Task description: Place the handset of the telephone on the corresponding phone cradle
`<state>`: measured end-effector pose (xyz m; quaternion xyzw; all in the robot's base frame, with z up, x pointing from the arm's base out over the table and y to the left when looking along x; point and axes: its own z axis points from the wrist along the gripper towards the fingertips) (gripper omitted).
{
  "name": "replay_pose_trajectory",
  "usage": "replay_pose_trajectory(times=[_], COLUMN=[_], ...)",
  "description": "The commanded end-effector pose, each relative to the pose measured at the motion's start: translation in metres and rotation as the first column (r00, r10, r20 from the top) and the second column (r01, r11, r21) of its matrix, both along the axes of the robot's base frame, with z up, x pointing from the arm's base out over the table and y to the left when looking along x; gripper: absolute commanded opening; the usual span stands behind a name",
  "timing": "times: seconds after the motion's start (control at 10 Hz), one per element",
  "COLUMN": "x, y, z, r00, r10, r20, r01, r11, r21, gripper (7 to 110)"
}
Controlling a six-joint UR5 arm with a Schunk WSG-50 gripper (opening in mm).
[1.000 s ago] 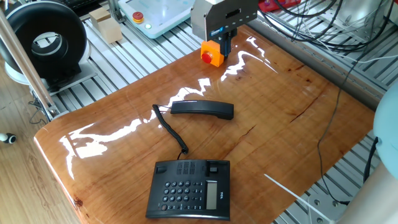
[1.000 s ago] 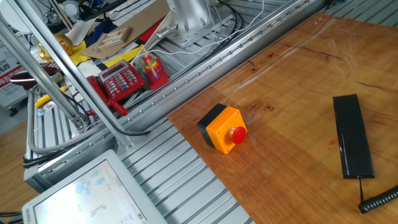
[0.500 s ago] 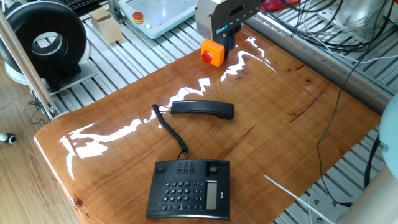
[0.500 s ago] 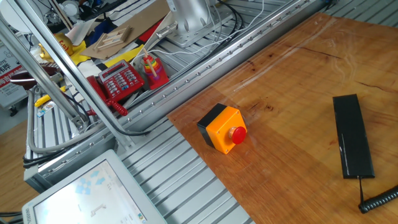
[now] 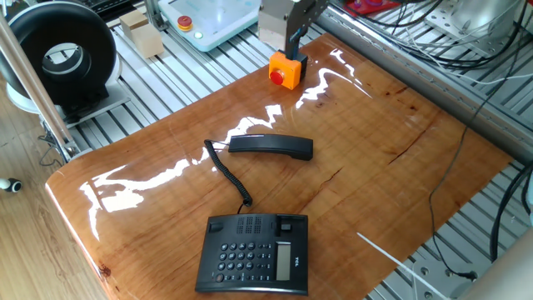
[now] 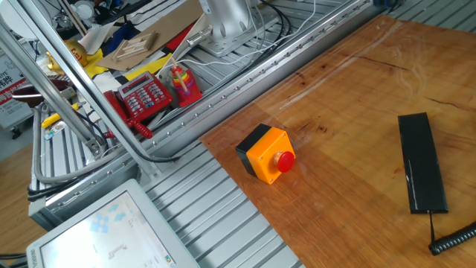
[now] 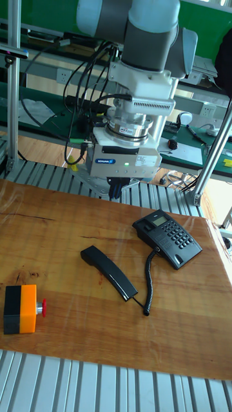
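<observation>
The black handset (image 5: 271, 146) lies flat on the wooden table, its coiled cord (image 5: 231, 173) running to the telephone (image 5: 254, 254) near the front edge. The phone cradle (image 5: 258, 224), the strip with grille slots along the phone's far side, has nothing on it. The handset (image 6: 422, 162) also shows at the right of the other fixed view, and in the tall view the handset (image 7: 108, 271) lies left of the telephone (image 7: 167, 239). My gripper (image 7: 115, 190) hangs high above the table behind the handset, with its dark fingers (image 5: 294, 37) close together and nothing between them.
An orange box with a red button (image 5: 285, 71) sits on the table's far corner, just below the gripper in one fixed view; the orange box (image 6: 266, 154) is well clear of the handset. Aluminium rails, cables and clutter surround the table.
The gripper has shifted slightly. Handset and telephone have not moved.
</observation>
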<state>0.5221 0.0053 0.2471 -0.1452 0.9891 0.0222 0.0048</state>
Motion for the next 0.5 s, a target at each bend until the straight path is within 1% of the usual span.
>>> replay_pose_trajectory(times=[0.0,0.1,0.2,0.3,0.4], x=[0.002,0.003,0.003,0.006,0.005], y=[0.019,0.019,0.027,0.034,0.029], z=[0.012,0.015,0.012,-0.003,-0.013], r00=[0.999,0.996,0.988,0.984,0.986], r10=[-0.042,-0.092,-0.153,-0.172,-0.161], r20=[0.016,0.013,-0.007,-0.033,-0.046], r01=[0.041,0.092,0.154,0.174,0.163], r11=[0.997,0.995,0.988,0.983,0.986], r21=[0.057,0.029,0.033,0.055,0.036], gripper=[7,7,7,7,7])
